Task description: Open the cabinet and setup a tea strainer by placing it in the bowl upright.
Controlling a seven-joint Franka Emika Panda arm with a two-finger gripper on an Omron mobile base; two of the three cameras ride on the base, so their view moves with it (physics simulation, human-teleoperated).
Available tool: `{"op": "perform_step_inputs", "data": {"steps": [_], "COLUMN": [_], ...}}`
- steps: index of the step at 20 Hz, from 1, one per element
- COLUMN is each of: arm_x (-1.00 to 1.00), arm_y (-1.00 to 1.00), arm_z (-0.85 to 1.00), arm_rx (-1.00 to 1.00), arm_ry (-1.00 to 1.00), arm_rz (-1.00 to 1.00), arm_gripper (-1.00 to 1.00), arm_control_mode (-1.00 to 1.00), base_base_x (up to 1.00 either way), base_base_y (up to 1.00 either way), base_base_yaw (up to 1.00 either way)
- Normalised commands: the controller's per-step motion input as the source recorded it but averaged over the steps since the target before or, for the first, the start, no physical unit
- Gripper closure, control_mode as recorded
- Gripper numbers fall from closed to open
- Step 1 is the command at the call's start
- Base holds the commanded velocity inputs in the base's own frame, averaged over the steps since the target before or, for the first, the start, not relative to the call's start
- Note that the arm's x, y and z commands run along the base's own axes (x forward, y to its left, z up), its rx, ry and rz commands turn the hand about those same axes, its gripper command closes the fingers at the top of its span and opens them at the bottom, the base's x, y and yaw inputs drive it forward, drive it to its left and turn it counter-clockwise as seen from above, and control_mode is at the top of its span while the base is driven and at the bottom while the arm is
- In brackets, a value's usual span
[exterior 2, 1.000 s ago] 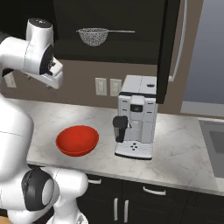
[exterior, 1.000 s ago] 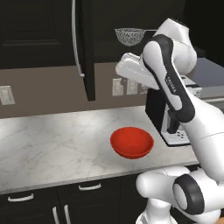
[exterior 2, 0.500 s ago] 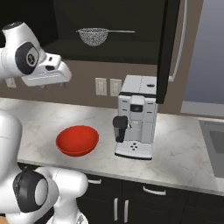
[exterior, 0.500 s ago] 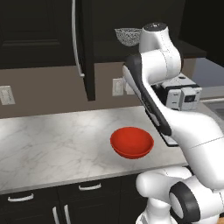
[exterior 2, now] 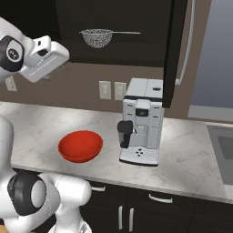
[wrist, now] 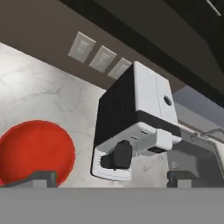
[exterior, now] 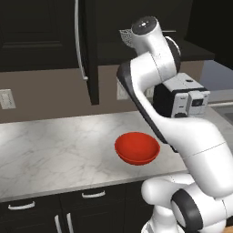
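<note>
Near-black wall cabinet (exterior 2: 179,45) open, silver mesh tea strainer (exterior 2: 96,37) on its shelf.
Gripper (wrist: 113,177) spread, empty, facing coffee machine beside glossy red bowl (exterior 2: 80,146) on marble counter (exterior 2: 191,159).

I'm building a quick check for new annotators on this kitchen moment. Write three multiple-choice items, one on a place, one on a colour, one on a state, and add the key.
1. Where is the tea strainer?
A. In the bowl
B. Inside the open cabinet
C. On top of the coffee machine

2. What colour is the bowl?
A. Red
B. White
C. Blue

3. How does the gripper stand?
A. Shut on the strainer
B. Shut on the bowl rim
C. Open, holding nothing

Key: 1 B, it sits on the shelf of the cabinet above the counter. 2 A, glossy red beside the coffee machine. 3 C, the hand view shows its tips wide apart with nothing between.
</note>
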Motion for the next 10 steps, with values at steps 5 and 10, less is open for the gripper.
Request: {"op": "perform_step_inputs", "data": {"steps": [5, 10], "arm_x": [0.19, 0.23], "arm_y": [-0.07, -0.16], "arm_z": [0.38, 0.51], "arm_rx": [-0.35, -0.22], "arm_ry": [-0.25, -0.27], "arm_rz": [0.21, 0.26], "arm_gripper": [-1.0, -1.0], "arm_control_mode": [-1.0, -1.0], "base_base_x": [0.0, 0.0], "base_base_y": [0.0, 0.0], "base_base_yaw": [0.0, 0.0]}}
